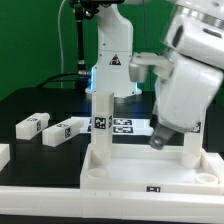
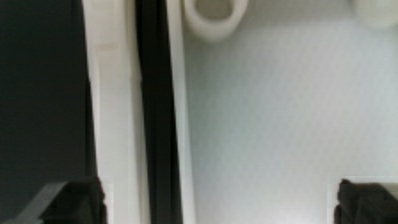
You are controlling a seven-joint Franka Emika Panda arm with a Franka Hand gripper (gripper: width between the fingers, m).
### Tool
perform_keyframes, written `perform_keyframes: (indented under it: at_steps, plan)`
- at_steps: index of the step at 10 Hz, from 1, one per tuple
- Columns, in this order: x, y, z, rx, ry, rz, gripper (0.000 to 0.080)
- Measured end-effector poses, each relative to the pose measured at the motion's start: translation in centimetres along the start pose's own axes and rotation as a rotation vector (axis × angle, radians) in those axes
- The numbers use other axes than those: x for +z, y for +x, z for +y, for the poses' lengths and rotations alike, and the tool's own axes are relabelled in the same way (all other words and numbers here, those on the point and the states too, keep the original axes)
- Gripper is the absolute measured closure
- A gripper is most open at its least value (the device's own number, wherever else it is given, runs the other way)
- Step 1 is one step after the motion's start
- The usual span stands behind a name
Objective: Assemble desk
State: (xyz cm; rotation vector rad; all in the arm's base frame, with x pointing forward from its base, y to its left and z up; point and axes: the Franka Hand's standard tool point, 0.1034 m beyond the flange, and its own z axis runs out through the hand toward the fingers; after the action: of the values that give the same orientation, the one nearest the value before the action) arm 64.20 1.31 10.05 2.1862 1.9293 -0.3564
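Now the top [image 1: 50, 185] lies across the lower frame of the exterior view, with a left leg [image 1: 100, 125] and a right leg [image 1: 190, 145] upright in it. We see the gripper [image 1: 157, 138] just left of the right leg, jaws wide apart, holding nothing. Two loose legs [image 1: 32, 124] lie at middle left.

The arm [image 1: 112, 55] rises from its base at the rear and re-enters the frame at the exterior view's upper right. The white wrist [image 1: 188, 80] tilts downward toward the exterior view's left. The pincer [image 1: 158, 140] points down. In the wrist view, its dark fingertips [image 2: 71, 205] sit at opposite edges, with the jaws spread wide and gripping nothing.
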Motion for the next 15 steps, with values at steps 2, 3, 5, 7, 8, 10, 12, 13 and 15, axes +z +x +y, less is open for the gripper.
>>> perform_keyframes:
  at_steps: [2, 3, 5, 7, 8, 10, 12, 13, 15]
  plan:
    - [-0.4, -2.9, -0.8, 0.017, 0.01, -0.001, 0.015]
    - [-0.2, -2.7, -0.8, 0.029, 0.012, -0.001, 0.015]
    - [-0.2, -2.7, -0.8, 0.064, 0.013, -0.001, 0.015]
    - [-0.1, -2.8, -0.8, 0.208, 0.016, -0.001, 0.015]
    - [0.3, -3.8, -1.0, 0.299, 0.036, -0.002, 0.015]
    - [1.1, -5.9, -1.1, 0.503, 0.072, -0.001, 0.015]
    - [1.3, -6.1, -1.1, 0.636, 0.072, -0.007, 0.015]
    - [1.3, -6.0, -1.1, 0.669, 0.073, -0.007, 0.015]
    - [1.3, -6.0, -1.1, 0.796, 0.074, -0.011, 0.015]
